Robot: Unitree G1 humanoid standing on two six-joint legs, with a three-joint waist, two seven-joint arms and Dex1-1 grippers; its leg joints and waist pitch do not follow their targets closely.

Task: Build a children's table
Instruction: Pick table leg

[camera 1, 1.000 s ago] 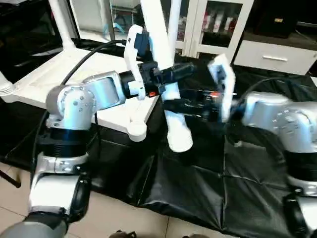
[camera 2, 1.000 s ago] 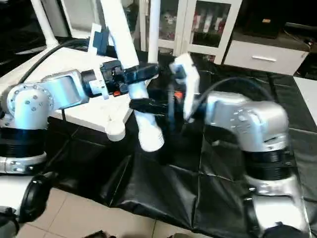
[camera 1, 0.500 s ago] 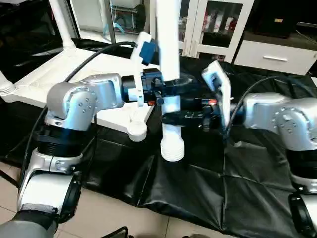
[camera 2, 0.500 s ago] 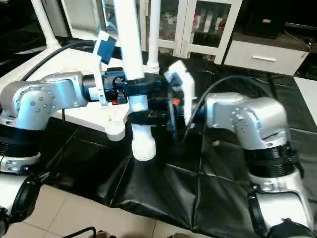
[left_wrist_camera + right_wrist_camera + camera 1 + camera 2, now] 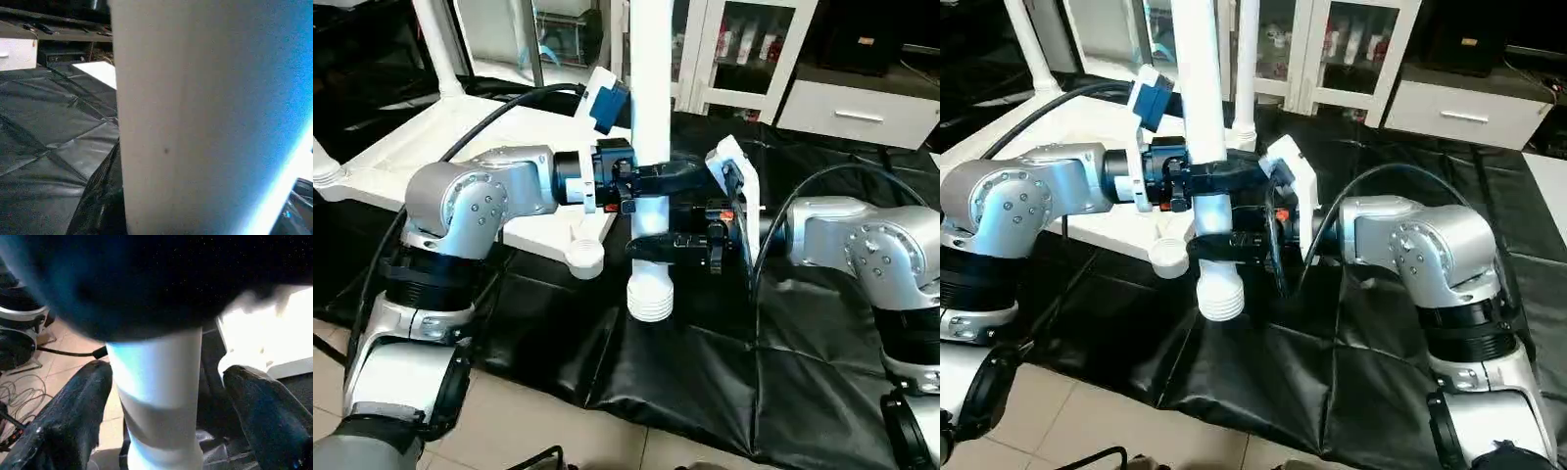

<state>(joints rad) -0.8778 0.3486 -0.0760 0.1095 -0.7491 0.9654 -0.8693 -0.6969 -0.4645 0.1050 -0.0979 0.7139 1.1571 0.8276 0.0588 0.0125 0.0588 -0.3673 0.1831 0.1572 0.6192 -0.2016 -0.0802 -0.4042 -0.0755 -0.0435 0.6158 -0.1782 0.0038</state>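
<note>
Nearby, tabletop (image 5: 460, 147) and black cover (image 5: 705, 362) flank upright leg (image 5: 651, 117).

White tube leg (image 5: 195, 117) upright and very close, black table cover (image 5: 49, 127) behind, white block (image 5: 100, 73) beyond

We look down from head height over both forearms at the black-covered work table (image 5: 705, 362); our two eye views sit slightly apart and share nearly everything. Our left wrist camera presses very close against the upright leg (image 5: 195, 122). Our right wrist camera looks between its fingers (image 5: 73, 416) at that leg.
</note>
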